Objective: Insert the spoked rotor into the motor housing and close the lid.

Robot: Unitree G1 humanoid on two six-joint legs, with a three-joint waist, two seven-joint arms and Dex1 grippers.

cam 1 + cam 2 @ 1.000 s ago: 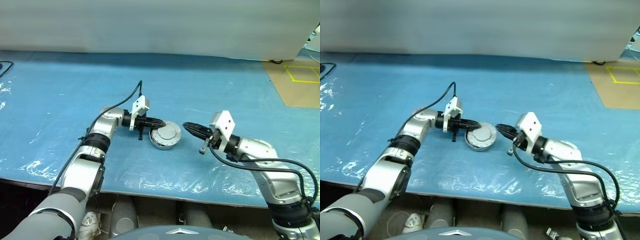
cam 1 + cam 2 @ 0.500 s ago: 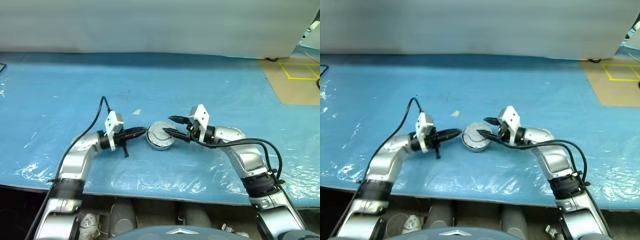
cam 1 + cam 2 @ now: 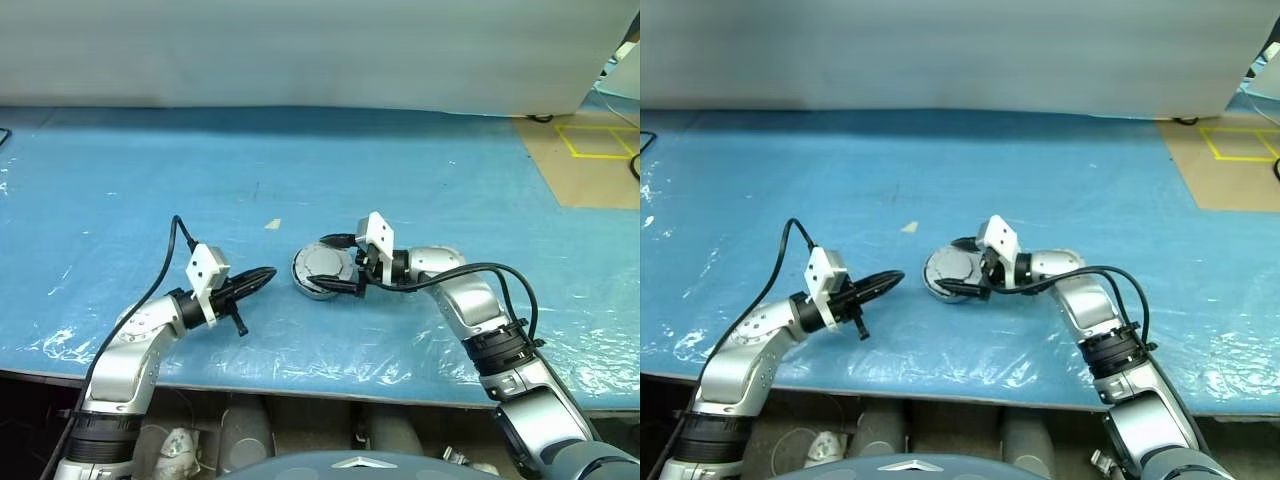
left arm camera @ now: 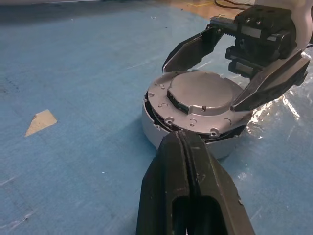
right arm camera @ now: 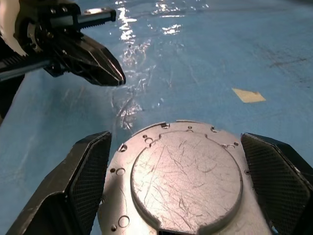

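The short round silver motor housing (image 3: 324,272), its flat grey lid (image 4: 201,93) seated slightly askew, sits mid-bench on the blue bench (image 3: 450,180). The right pincer (image 3: 336,266) straddles it, fingers spread wide either side, clearly the nearer arm. The left pincer (image 3: 262,276), closed and empty, points at it from just beside.

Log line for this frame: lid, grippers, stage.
lid: askew on motor housing | right gripper: open, straddling lid | left gripper: shut, apart | stage: closing
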